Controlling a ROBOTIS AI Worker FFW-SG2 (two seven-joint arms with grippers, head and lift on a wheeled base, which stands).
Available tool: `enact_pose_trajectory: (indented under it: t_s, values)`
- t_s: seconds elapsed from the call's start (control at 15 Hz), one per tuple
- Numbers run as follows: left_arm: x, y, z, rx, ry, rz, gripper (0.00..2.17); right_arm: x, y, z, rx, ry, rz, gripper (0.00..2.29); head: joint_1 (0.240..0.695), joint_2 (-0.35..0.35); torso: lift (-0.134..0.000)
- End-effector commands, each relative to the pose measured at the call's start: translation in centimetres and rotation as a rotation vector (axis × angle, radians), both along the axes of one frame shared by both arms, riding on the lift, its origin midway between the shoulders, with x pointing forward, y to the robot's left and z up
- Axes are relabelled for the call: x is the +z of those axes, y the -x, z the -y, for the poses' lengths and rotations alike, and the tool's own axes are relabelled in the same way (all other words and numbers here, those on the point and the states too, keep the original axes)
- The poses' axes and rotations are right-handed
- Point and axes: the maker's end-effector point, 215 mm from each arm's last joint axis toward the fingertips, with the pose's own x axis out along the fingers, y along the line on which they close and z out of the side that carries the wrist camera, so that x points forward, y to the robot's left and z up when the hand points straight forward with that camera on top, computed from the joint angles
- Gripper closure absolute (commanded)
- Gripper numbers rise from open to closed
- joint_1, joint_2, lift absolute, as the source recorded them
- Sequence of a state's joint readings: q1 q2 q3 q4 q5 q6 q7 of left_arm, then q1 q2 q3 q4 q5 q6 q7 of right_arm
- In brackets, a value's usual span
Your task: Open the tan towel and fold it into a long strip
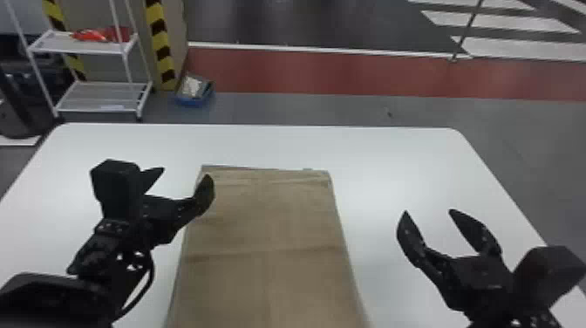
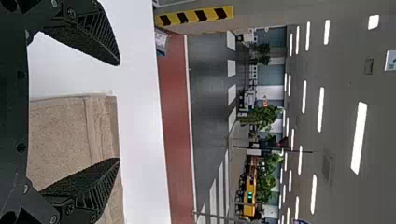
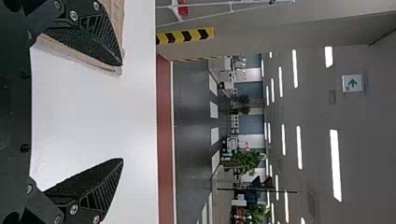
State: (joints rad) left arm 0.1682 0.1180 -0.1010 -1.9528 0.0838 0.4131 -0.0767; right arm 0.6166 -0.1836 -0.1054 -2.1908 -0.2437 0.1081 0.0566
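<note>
Gaping wide, the left gripper point(image 1: 185, 173) and right gripper point(image 1: 428, 212) hang near opposite sides of the tan towel point(image 1: 270, 227).

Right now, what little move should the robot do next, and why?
I think the right gripper should ease left, toward the far right corner of the towel. Its open fingers are off to the side over the table, while the left gripper is near the far left corner.
</note>
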Motion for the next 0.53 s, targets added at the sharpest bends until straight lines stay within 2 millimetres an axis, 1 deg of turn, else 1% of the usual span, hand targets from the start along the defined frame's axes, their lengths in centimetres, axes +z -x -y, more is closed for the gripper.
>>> enact_pose_trajectory:
  t_s: [0.0, 0.13, 0.33, 0.47]
  values:
    - [-1.3, -2.0, 0.0, -0.030, 0.009, -0.061, 0.16, -0.3, 0.1, 0.1, -0.004, 0.002, -0.006, 0.16, 0.695, -0.114, -0.125]
    - [-2.2, -3.1, 0.3, -0.073, 0.025, -0.091, 0.16, -0.8, 0.2, 0.1, -0.007, 0.004, -0.017, 0.16, 0.695, -0.119, -0.125]
    - [-3.6, -4.6, 0.5, -0.077, 0.022, -0.120, 0.15, -0.8, 0.2, 0.1, -0.007, 0.004, -0.017, 0.16, 0.695, -0.117, -0.125]
    - [-4.9, -5.5, 1.0, -0.085, -0.005, -0.144, 0.16, -1.2, 0.1, 0.2, -0.009, 0.004, -0.023, 0.17, 0.695, -0.116, -0.125]
